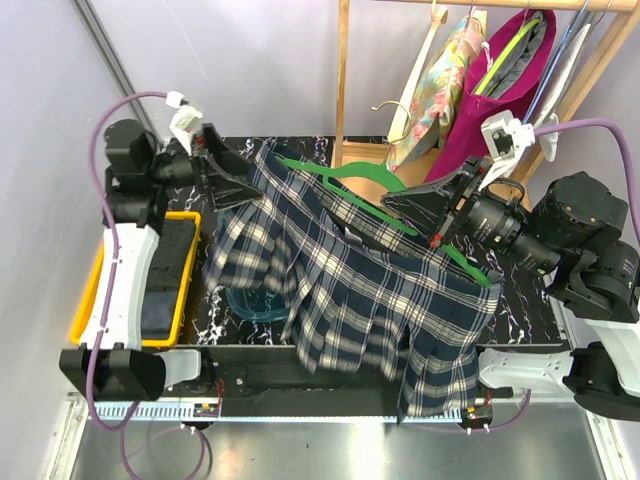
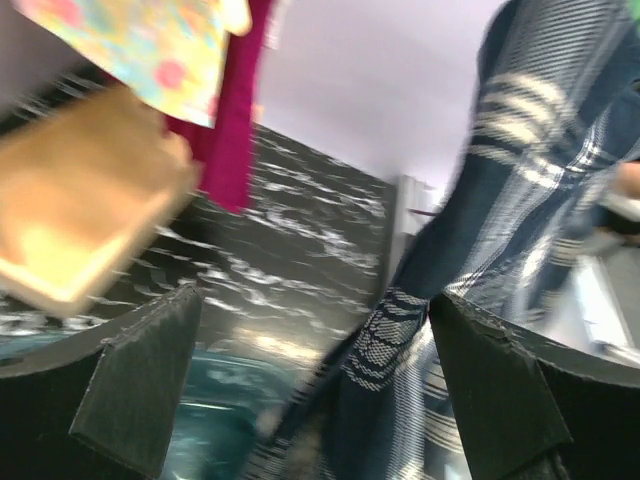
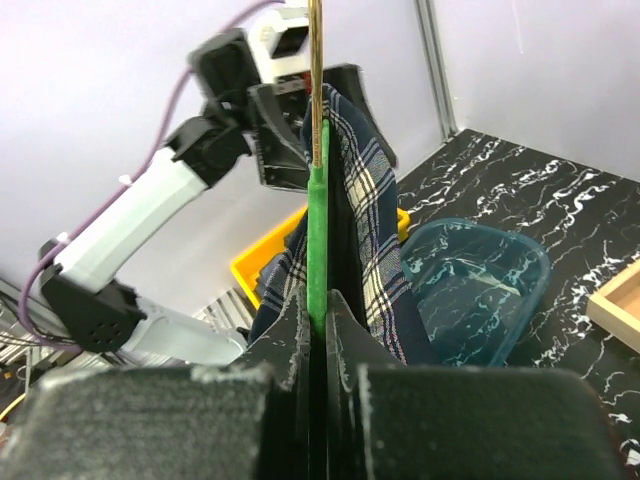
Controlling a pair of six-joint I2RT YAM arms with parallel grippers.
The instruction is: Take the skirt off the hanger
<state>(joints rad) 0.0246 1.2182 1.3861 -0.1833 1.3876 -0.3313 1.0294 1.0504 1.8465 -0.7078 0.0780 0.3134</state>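
skirt held above table, hanging garments behind

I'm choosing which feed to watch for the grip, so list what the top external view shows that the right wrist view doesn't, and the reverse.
Only the top external view: the floral garment and magenta garment hanging at the back, and the skirt drooping over the near edge of the table. Only the right wrist view: how the right gripper clamps the hanger, fingers pressed on the bar, seen edge-on. Both: skirt, hanger, left arm and yellow tray.
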